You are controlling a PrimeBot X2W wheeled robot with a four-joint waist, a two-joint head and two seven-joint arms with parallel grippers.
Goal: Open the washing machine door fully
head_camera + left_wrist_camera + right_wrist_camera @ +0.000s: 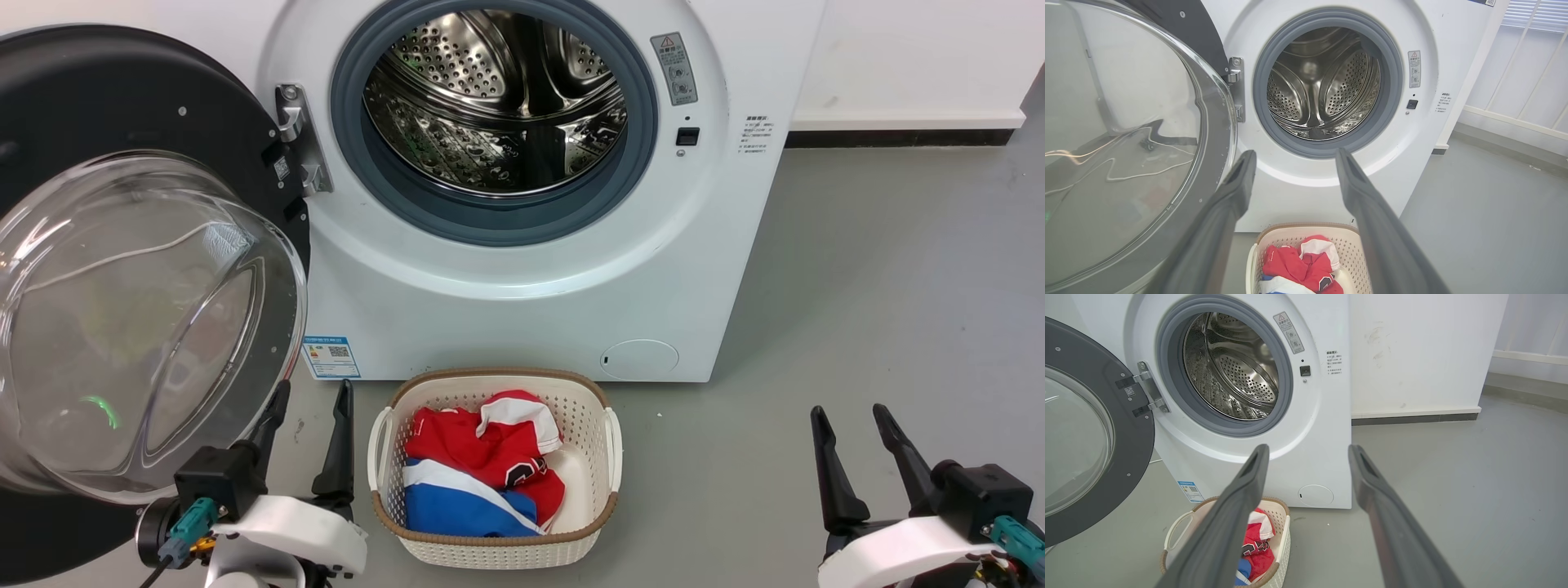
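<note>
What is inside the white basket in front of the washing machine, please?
Crumpled red, white and blue clothing lies in the basket; anything underneath that clothing is hidden.

The white washer [531,310] has a grey ring [498,230] and a black door [122,90]; before the washer, a cream perforated basket [506,551] with red, white, blue clothes [482,457].

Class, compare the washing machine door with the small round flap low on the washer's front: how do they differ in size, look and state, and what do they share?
Size: the washing machine door is nearly washer-wide; the flap is small. Look: the door is glossy black with a bulging clear glass bowl; the flap is plain white. State: the door stands swung open on its hinge; the flap is shut. Both are round.
</note>
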